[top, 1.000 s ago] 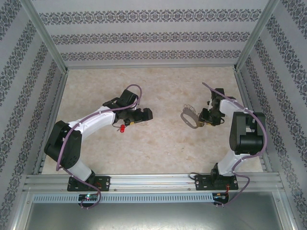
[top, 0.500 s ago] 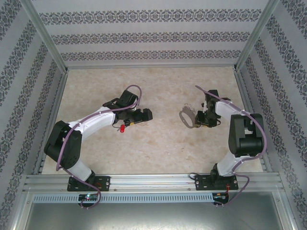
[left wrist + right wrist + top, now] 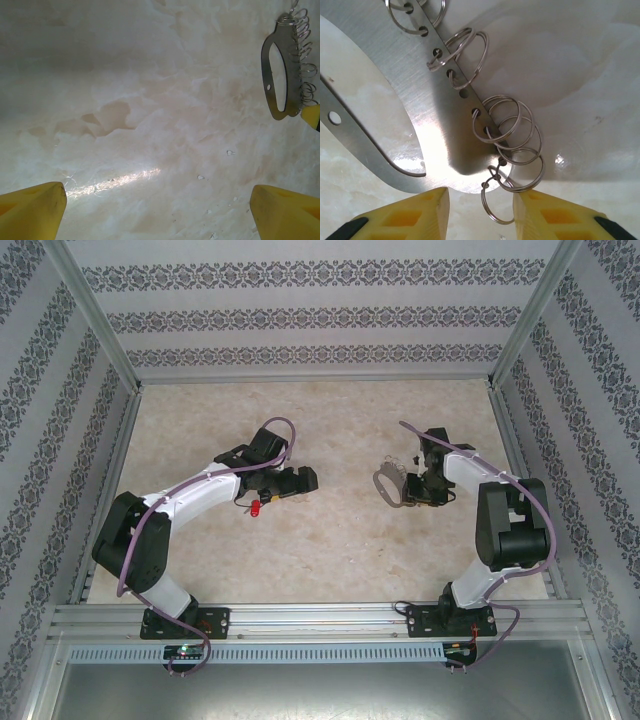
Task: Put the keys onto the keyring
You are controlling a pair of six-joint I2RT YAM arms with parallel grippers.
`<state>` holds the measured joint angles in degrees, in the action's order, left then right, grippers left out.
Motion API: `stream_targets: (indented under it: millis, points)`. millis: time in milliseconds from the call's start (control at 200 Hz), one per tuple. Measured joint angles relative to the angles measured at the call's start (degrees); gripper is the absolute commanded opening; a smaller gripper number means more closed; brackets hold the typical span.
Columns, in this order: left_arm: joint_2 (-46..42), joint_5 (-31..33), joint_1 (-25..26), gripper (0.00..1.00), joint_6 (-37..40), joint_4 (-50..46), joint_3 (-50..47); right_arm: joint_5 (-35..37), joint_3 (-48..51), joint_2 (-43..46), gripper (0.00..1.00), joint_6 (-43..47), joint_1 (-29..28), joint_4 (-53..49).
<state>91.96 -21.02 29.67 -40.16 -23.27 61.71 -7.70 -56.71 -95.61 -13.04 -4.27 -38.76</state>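
**Right arm has reached the keyring; key not yet picked up**

- Change: over the last second the right gripper (image 3: 416,492) has swung a little toward the left arm. The keyring (image 3: 388,485) has shifted the same way with it. The left arm and the red key (image 3: 256,508) have not moved.
- Reading: the right gripper is lining up on the keyring on the table, and closing on it looks like the next step. The threading itself is all still to do.
- Right gripper (image 3: 480,212): yellow fingertips show a gap. The keyring's (image 3: 435,145) rounded end sits right at the mouth, overlapping one fingertip, with one small ring hanging in the gap. The plate is not pinched yet.
- Left gripper (image 3: 308,478): in its wrist view the left gripper (image 3: 160,210) has its fingers spread wide, with bare table (image 3: 150,125) between them. The key lies back beside its wrist, on the base side and behind the fingertips.
- Keyring axis: the long axis runs out from the right gripper's mouth, slanting away toward the left arm. The wire rings line one long edge.
- From the left gripper, the keyring (image 3: 265,80) is ahead and well off to the right. It is seen lengthwise, rings on its far-right edge.
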Motion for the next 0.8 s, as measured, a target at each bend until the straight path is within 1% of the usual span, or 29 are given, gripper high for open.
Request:
stream_targets:
  millis: [310,560,669,799]
  points:
    - [0.0,0.0,0.0,0.94,-0.02,0.04,0.0,4.9,-0.02,0.0,0.38,2.45,-2.23,-1.86]
    - [0.0,0.02,0.0,0.92,-0.02,0.17,0.0,6.91,-0.02,-0.04,0.33,3.56,-2.99,-2.23]
    - [0.0,0.0,0.0,0.91,-0.04,0.2,0.0,7.93,-0.04,-0.26,0.3,4.26,-3.41,-2.23]
    - [-0.48,0.02,0.0,0.89,-0.07,0.22,-0.37,8.57,-0.13,-0.72,0.23,4.7,-3.89,-2.23]
